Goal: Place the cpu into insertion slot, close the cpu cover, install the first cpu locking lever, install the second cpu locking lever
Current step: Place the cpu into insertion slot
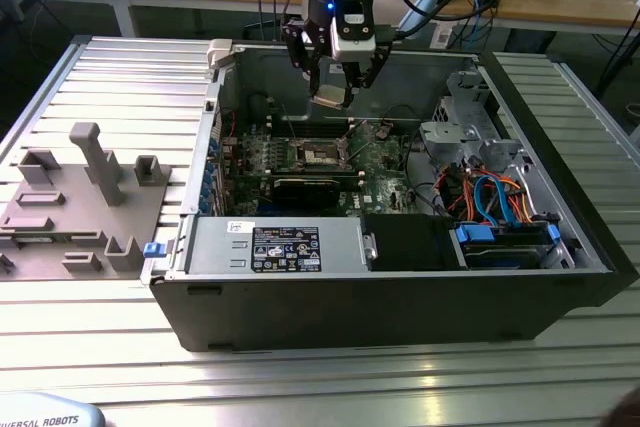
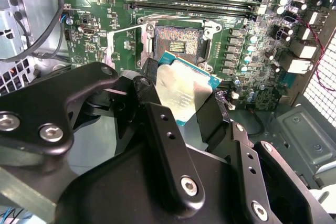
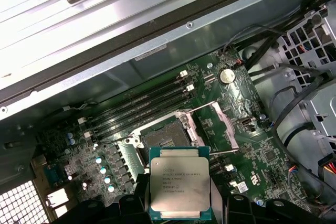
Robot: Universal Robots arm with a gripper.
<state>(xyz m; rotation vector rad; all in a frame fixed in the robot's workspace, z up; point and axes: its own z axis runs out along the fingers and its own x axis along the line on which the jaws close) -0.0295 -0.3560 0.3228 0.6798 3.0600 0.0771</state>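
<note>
My gripper (image 1: 333, 89) is shut on the cpu (image 1: 330, 98), a flat square chip with a silver-grey top and a green edge. I hold it in the air over the open computer case. In both wrist views the cpu (image 3: 180, 187) (image 2: 184, 88) sits between the black fingers (image 2: 157, 114), just short of the insertion slot (image 3: 165, 139) (image 2: 177, 43). That dark square socket lies uncovered on the green board (image 1: 322, 154). The cpu cover (image 3: 223, 124) (image 2: 122, 45) is swung open beside the slot. Two thin wire levers (image 3: 206, 105) stand released at its sides.
Long black memory slots (image 3: 142, 109) run alongside the socket. The case walls (image 1: 215, 117) ring the board. A drive cage with coloured cables (image 1: 490, 192) fills the exterior view's right, and a power supply (image 1: 285, 247) sits in front. A grey fixture plate (image 1: 80, 207) lies outside on the exterior view's left.
</note>
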